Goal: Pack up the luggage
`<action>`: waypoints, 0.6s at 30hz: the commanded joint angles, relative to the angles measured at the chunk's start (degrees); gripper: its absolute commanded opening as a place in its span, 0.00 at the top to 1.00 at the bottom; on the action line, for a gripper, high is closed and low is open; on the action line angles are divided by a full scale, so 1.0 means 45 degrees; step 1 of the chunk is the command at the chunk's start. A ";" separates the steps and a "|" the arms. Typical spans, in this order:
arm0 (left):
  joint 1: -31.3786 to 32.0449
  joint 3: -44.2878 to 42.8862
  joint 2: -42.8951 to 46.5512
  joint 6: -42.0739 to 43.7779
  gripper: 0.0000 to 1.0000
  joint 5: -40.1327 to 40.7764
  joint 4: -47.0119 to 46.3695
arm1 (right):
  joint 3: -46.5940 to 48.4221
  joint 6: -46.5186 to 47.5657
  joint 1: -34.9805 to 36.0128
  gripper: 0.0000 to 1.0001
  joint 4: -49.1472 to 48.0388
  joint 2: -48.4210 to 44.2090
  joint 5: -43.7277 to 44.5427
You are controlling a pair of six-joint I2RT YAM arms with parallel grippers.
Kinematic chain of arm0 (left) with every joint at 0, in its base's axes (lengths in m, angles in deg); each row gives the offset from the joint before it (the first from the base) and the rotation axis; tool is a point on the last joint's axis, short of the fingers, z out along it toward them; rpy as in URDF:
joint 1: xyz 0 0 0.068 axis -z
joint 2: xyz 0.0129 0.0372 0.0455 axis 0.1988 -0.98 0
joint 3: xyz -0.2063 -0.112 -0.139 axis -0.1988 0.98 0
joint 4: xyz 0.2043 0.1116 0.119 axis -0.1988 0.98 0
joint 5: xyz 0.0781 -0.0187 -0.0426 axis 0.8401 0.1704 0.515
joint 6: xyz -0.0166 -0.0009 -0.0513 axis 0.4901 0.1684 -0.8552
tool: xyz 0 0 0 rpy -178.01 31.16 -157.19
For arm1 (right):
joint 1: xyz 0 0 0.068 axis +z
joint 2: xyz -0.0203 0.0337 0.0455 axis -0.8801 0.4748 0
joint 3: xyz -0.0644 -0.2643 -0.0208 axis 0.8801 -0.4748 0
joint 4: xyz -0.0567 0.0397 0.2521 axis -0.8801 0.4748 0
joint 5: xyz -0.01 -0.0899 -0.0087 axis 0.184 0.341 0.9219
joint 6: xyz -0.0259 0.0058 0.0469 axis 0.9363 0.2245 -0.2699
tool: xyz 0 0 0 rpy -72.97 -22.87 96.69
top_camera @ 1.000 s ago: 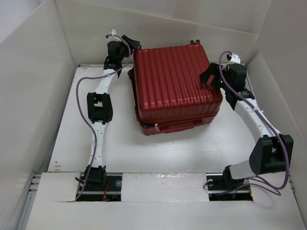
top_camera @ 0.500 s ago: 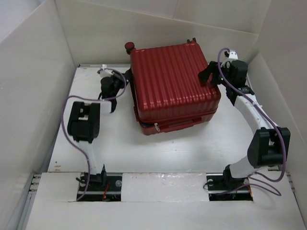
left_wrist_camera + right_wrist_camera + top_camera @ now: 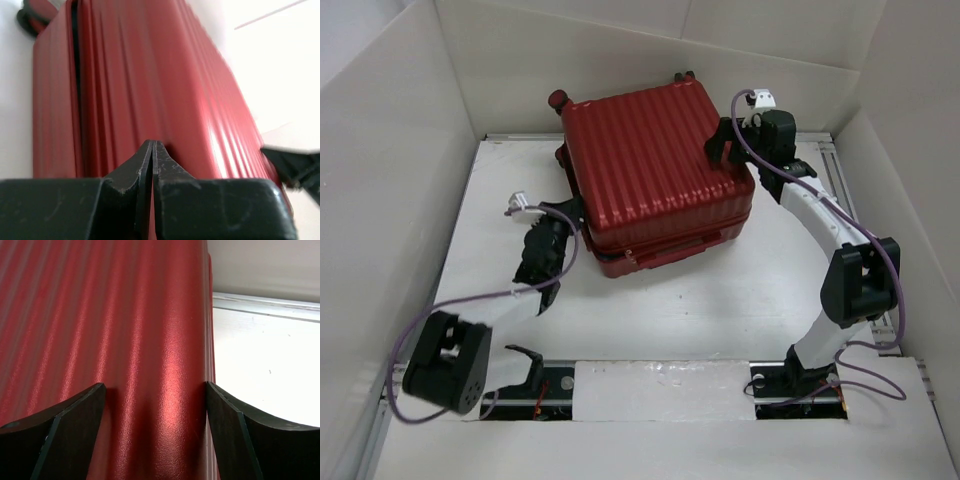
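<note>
Shoved the luggage (image 3: 655, 170) left and back toward the far wall (image 3: 650, 50), twisted it a bit too. Pulled the left gripper (image 3: 570, 218) off its far-left corner, down to the near-left side. Dropped the left elbow (image 3: 445, 362) low by the base, dragged the right gripper (image 3: 722, 150) leftward along with it

On my feed I see a flat matte white tabletop (image 3: 680, 310) boxed in by plain white board walls: a back panel (image 3: 650, 50), a left panel (image 3: 380, 200) and a right panel (image 3: 910, 170). A thin grey metal rail (image 3: 515, 137) runs along the tabletop's far edge below the back panel, and a pale board strip (image 3: 660, 385) covers the near edge. The light is bright and even, casting soft shadows and washing the background of my left wrist view out to white.
</note>
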 commanded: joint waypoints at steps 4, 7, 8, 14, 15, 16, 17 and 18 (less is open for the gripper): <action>0.5179 0.0919 0.3434 0.0604 1.00 -0.0692 0.2888 | 0.0280 0.1034 0.3518 0.18 0.2797 -0.0435 -0.5501; 0.6920 0.1504 0.4237 0.0177 1.00 -0.0279 0.3575 | 0.0630 0.1444 0.3656 0.18 0.3343 -0.0435 -0.5520; 0.7310 0.1681 0.4548 -0.0231 1.00 -0.0279 0.3576 | 0.0632 0.1619 0.3656 0.18 0.3499 -0.0822 -0.5306; 0.7314 0.1293 0.7515 0.0660 0.91 0.3544 0.7401 | -0.1726 0.0432 0.1707 0.11 0.1843 -0.3459 -0.4914; 0.7314 0.1118 0.8312 0.0914 0.82 0.4207 0.7617 | -0.1925 0.0101 0.1278 0.09 0.1686 -0.4120 -0.4720; 0.7314 0.1116 0.8572 0.0917 0.78 0.5567 0.8102 | -0.2101 -0.0154 0.0345 0.08 0.1414 -0.4417 -0.4274; 0.7314 0.0962 0.8748 0.0801 0.75 0.6006 0.8378 | -0.2470 -0.0369 -0.0128 0.08 0.1237 -0.4652 -0.3766; 0.7314 0.0825 0.8750 0.0800 0.75 0.6204 0.8574 | -0.2474 -0.0545 -0.0597 0.08 0.1235 -0.4789 -0.3645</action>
